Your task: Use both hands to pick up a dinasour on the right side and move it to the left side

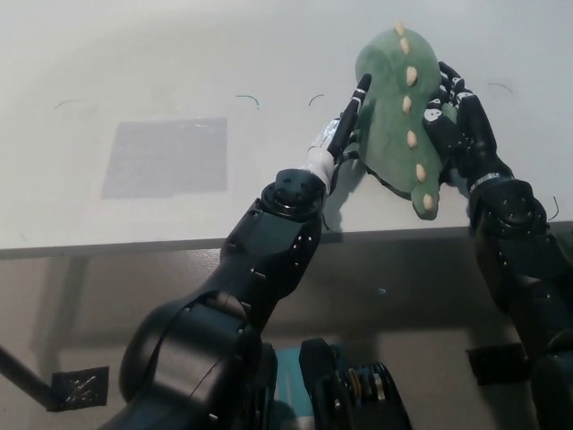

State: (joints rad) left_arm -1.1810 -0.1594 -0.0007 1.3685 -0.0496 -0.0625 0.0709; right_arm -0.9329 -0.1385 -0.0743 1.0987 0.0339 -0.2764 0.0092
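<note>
A grey square patch (166, 157) lies flat on the white counter (269, 63), well to the left of everything else. Right of it, the left arm (269, 242) rises from the bottom of the head view and reaches up and to the right across the counter's near edge. Its left hand (345, 125) is stretched out straight and narrow, fingers extended together, with the flat of the hand pressed against the left flank of the green dinosaur (394, 98). The plush dinosaur sits on the right part of the counter, near the front edge, its row of pale spikes running down its back toward the camera. On its far side the black right hand (452, 112) presses against the right flank, fingers spread and curled slightly around the body. The right forearm slants down to the bottom right corner. The toy is squeezed between the two hands.
</note>
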